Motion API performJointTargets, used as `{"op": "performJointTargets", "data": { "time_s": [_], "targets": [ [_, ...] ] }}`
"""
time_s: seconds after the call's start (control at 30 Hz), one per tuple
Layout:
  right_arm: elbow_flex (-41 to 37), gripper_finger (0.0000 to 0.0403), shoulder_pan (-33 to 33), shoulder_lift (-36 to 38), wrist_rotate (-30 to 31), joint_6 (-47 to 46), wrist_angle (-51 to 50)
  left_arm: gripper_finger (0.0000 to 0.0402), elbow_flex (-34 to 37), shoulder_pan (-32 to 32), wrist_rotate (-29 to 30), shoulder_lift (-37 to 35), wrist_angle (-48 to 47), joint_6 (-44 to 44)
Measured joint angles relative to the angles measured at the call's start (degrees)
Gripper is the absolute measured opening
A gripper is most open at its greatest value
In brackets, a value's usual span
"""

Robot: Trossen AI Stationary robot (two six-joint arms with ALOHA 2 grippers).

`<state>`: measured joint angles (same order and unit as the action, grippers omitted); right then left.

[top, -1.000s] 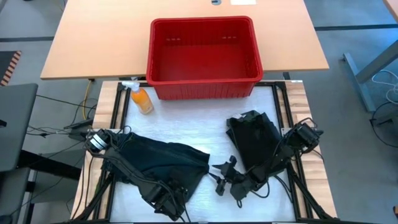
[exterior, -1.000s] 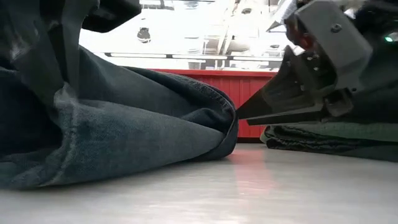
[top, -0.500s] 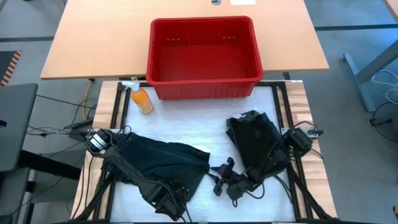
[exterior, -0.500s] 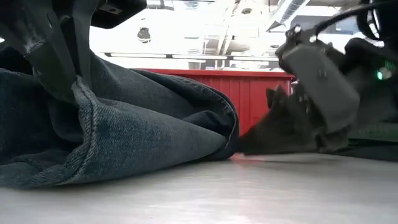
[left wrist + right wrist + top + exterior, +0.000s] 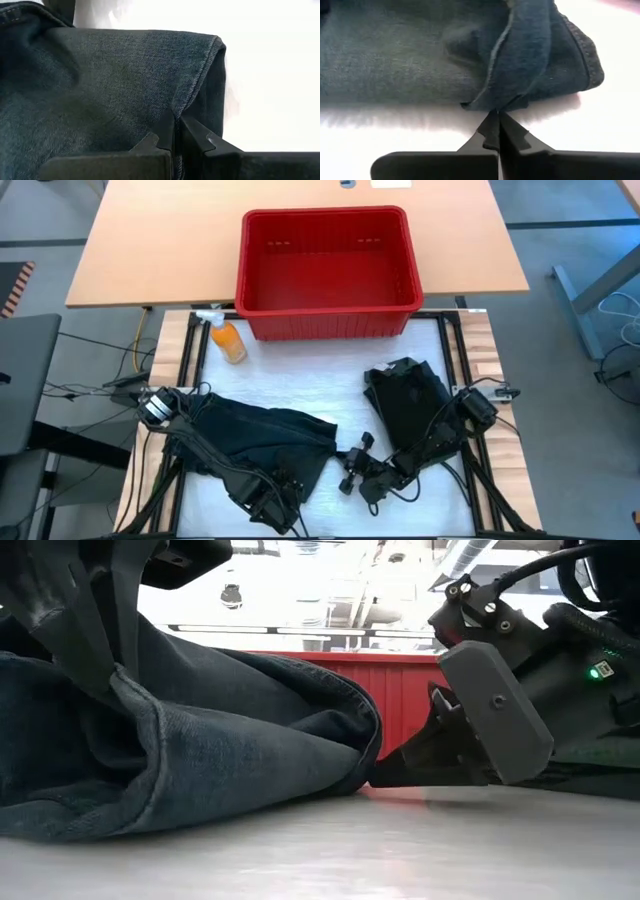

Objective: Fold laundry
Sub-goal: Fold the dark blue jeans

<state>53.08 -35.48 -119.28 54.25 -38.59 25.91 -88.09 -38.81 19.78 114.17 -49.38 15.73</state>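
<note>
The laundry on the table's near left is a dark denim garment (image 5: 260, 435), lying bunched on the white tabletop. My left gripper (image 5: 176, 125) is shut on its hemmed edge near the table's front (image 5: 292, 482). My right gripper (image 5: 496, 120) lies low over the table, just right of the garment (image 5: 342, 463), and is shut on a cloth edge. A second dark garment (image 5: 405, 405) lies folded on the table at the right, partly under my right arm. My left gripper pinches the garment's stitched hem (image 5: 192, 100) between its two fingertips, coming steeply from above. The cloth rises to the fingers in a ridge (image 5: 115, 685), and the rest lies on the table. My right gripper pinches a folded edge of the garment (image 5: 492, 106) between its fingertips, at the garment's right end. The fingers come nearly level from the table's right, just above the tabletop (image 5: 385, 777). The cloth there rests on the table; how many layers are held I cannot tell.
A red plastic basket (image 5: 327, 315) stands at the table's far edge, seen as a red wall (image 5: 400, 690) behind the garment. An orange spray bottle (image 5: 226, 338) lies left of it. White tabletop (image 5: 300, 385) lies between basket and garments.
My right gripper has come down to the tabletop and toward the denim garment at the table's left. Its fingers, open before, have shut on the garment's right edge. The garment has kept its place.
</note>
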Motion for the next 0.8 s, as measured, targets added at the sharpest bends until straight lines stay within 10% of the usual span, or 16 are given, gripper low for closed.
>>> {"op": "performJointTargets", "data": {
  "time_s": [0.37, 0.8],
  "targets": [
    [0.02, 0.0054, 0.39, 3.1, -9.17, -3.16, -2.35, 0.0, -0.02, -0.31, 3.4, -3.99, -2.25, 1.37],
    [0.0, 0.0216, 1.9, 3.1, -9.56, -3.45, 0.18, 0.0, -0.02, -0.45, 3.68, -4.52, -2.07, 3.13]
  ]
}}
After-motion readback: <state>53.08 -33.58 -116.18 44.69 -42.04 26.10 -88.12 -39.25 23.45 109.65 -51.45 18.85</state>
